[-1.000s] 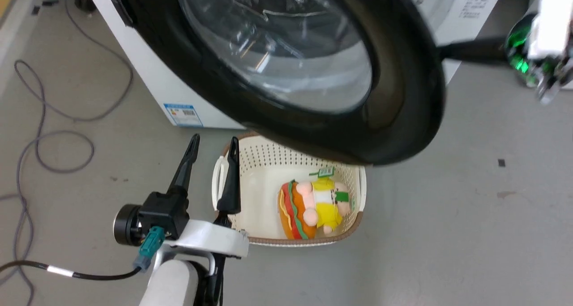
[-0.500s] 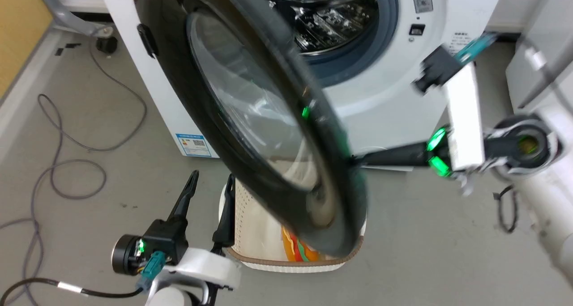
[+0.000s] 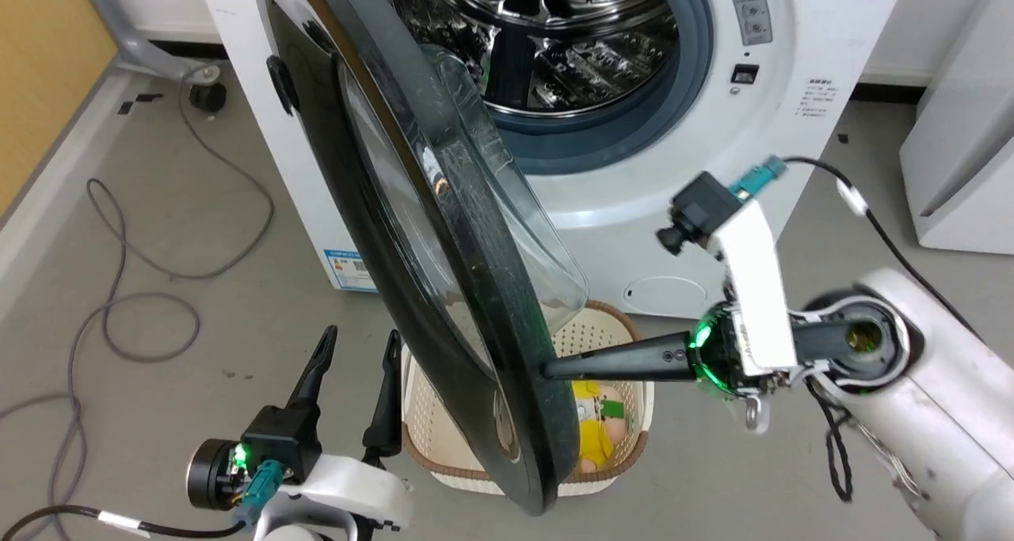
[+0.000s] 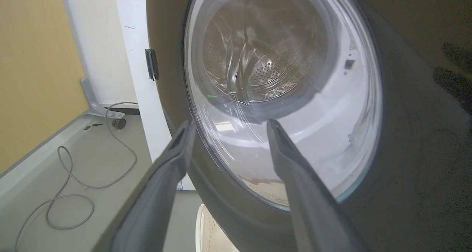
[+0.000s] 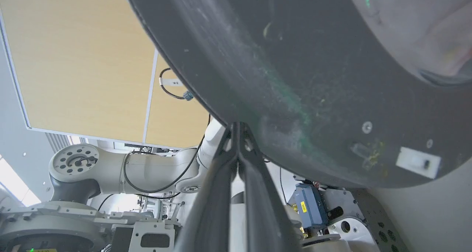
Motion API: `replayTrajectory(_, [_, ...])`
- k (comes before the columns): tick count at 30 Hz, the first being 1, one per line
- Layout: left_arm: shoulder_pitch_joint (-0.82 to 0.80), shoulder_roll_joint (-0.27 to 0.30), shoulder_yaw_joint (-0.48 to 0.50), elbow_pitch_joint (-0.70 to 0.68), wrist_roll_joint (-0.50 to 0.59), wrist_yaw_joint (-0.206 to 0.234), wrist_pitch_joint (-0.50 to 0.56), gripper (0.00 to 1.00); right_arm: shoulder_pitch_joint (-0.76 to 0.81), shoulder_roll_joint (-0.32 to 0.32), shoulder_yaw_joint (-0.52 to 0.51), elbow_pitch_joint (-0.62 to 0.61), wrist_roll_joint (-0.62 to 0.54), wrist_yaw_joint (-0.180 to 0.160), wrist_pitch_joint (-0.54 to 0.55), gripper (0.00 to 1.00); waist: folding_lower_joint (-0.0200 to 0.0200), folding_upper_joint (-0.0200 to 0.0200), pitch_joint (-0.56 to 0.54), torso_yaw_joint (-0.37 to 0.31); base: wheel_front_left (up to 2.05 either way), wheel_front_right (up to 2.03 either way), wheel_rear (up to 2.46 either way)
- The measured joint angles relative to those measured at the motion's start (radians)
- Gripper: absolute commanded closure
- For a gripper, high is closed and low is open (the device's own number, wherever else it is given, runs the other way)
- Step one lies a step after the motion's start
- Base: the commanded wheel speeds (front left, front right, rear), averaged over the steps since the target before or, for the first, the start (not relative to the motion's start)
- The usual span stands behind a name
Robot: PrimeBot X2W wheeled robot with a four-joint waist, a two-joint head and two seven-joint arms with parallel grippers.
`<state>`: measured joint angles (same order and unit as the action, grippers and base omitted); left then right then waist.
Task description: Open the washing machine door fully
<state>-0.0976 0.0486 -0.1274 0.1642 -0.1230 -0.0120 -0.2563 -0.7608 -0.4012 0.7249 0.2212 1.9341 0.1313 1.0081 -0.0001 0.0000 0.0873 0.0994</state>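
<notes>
The washing machine door stands swung out from the white washing machine, nearly edge-on to the head view, its clear glass bowl bulging toward the steel drum. My right gripper is shut, its fingertips pressed against the door's matte back near the lower rim; in the right wrist view the right gripper meets that surface. My left gripper is open, low on the door's glossy front side. The left gripper holds nothing, with the door glass just beyond.
A cream laundry basket with a plush toy sits on the floor below the door. Grey cables loop across the floor at left. A yellow wall and a second white appliance flank the machine.
The head camera has shifted. The door has swung from facing the camera to nearly edge-on, baring the drum. My right gripper followed its rim leftward. The left gripper stays open.
</notes>
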Motion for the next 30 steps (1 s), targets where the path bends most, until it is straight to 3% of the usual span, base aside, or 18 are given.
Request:
replayTrajectory(3, [0.008, 0.0, 0.001, 0.003, 0.0, 0.0, 0.0, 0.0, 0.039, -0.024, -0.013, -0.032, 0.048, 0.0, -0.077, 1.0, 0.0, 0.0, -0.01, -0.003, 0.0, 0.0, 0.0])
replayTrajectory(6, [0.017, 0.0, 0.003, 0.003, -0.001, 0.0, 0.0, 0.0, 0.098, -0.036, -0.069, -0.067, 0.049, 0.0, -0.231, 1.0, 0.0, 0.0, -0.016, -0.009, 0.0, 0.0, 0.0])
replayTrajectory(11, [0.018, 0.0, 0.008, 0.003, -0.004, 0.0, 0.0, 0.0, 0.243, -0.035, -0.162, -0.081, -0.041, 0.0, -0.528, 1.0, 0.0, 0.0, -0.019, -0.023, 0.0, 0.0, 0.0])
replayTrajectory(16, [0.022, 0.0, 0.014, 0.008, -0.011, 0.0, 0.0, 0.0, 0.428, 0.008, -0.246, -0.077, -0.087, 0.0, -0.748, 1.0, 0.0002, 0.0, -0.031, -0.031, 0.0, 0.0, 0.0])
replayTrajectory(18, [0.029, 0.0, 0.016, 0.012, -0.011, -0.002, 0.0, 0.0, 0.498, 0.029, -0.277, -0.079, -0.096, 0.0, -0.818, 0.0, 0.0001, 0.0, -0.038, -0.033, 0.0, 0.0, 0.0])
replayTrajectory(26, [0.046, 0.0, 0.035, 0.029, -0.01, -0.015, 0.0, 0.0, 0.666, 0.084, -0.385, -0.006, -0.232, 0.0, -1.166, 0.0, 0.0001, 0.0, -0.065, -0.047, 0.0, 0.0, 0.0])
replayTrajectory(30, [0.054, 0.0, 0.04, 0.036, -0.01, -0.018, 0.0, 0.0, 0.692, 0.087, -0.435, 0.093, -0.393, 0.0, -1.259, 0.0, 0.0001, 0.0, -0.076, -0.052, 0.0, 0.0, 0.0])
